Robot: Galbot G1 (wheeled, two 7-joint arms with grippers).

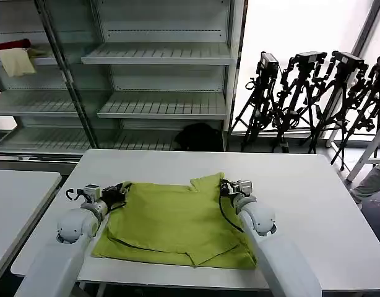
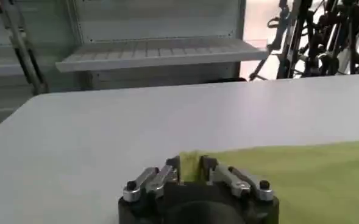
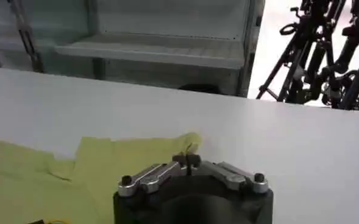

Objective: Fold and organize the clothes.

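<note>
Now, on the white bench (image 1: 301, 185), a lime-green T-shirt (image 1: 171, 223) lies partly folded near the front edge. At its far-left corner the left pincer (image 2: 190, 168) is clenched on a pinch of the green cloth. At the far-right corner — a raised flap — the right pincer (image 3: 189, 161) is clenched on the fabric edge.

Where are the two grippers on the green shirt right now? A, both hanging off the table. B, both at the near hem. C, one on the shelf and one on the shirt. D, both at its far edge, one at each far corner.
D: the left gripper and the right gripper each pinch a far corner of the shirt, which lies flat on the table.
</note>
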